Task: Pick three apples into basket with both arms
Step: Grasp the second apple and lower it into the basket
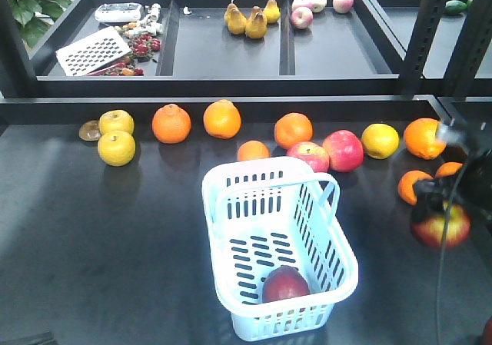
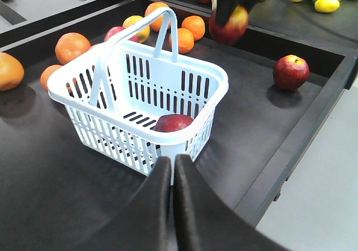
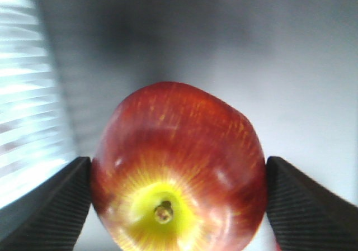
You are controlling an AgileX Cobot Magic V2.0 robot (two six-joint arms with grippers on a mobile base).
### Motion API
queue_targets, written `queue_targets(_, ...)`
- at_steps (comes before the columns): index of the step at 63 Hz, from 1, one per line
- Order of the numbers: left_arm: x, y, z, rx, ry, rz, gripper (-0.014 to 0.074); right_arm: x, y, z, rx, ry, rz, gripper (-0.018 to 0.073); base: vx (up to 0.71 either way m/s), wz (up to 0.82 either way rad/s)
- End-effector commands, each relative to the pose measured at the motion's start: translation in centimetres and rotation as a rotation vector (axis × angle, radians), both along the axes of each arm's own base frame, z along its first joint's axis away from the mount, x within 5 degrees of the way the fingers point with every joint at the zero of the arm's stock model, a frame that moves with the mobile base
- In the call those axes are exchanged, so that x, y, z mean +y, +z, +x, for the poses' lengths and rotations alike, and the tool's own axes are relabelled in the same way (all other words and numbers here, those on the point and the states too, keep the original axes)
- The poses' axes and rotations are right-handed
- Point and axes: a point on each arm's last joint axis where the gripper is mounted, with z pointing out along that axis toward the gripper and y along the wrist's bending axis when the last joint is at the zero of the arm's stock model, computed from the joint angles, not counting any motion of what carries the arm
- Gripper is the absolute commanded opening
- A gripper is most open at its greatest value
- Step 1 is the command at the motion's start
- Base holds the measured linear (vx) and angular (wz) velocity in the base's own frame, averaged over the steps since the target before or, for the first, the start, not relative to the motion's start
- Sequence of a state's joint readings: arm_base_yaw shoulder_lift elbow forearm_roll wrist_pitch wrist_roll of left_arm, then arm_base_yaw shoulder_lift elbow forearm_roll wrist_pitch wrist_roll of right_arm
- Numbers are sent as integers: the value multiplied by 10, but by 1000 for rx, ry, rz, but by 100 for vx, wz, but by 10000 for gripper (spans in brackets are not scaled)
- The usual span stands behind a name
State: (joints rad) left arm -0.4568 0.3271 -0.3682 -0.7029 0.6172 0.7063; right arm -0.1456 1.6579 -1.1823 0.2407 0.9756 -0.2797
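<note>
The pale blue basket [image 1: 209,199] stands at mid table, and one dark red apple [image 1: 286,285] lies in its near corner; it also shows in the left wrist view [image 2: 173,122]. My right gripper [image 1: 440,207] is shut on a second apple [image 1: 442,230] and holds it right of the basket. In the right wrist view this apple [image 3: 179,150] fills the space between the pads [image 3: 50,206], stem end toward the camera. A third apple [image 2: 291,72] lies on the table near its edge. My left gripper [image 2: 172,162] is shut and empty, well away from the basket, to its near left.
Oranges [image 1: 171,124], yellow apples [image 1: 116,147] and two pinkish-red apples [image 1: 344,150] line the table's back. More oranges [image 1: 411,185] lie by the right gripper. A raised rim [image 2: 302,133] edges the table. The back shelf holds pears [image 1: 247,20].
</note>
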Motion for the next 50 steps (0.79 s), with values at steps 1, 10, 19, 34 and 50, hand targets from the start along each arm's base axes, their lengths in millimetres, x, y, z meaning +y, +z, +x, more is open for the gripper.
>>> queue_targets(1, 0, 12, 3, -35, 35, -63, -8, 19, 49, -18, -134, 65, 47, -5, 0, 0)
queue_targets(10, 0, 12, 3, -35, 35, -63, -8, 62, 80, -45, -192, 214, 84, -4, 0, 0)
queue_targets(19, 0, 12, 3, -35, 35, -63, -8, 111, 97, -60, -288, 341, 137, -4, 0, 0)
queue_targets(34, 0, 12, 3, -35, 35, -63, -8, 166, 61, -66, -271, 414, 171, -4, 0, 0)
queue_targets(50, 0, 12, 3, -33, 34, -62, -8, 177, 11, -55, -321, 315, 211, 4, 0, 0)
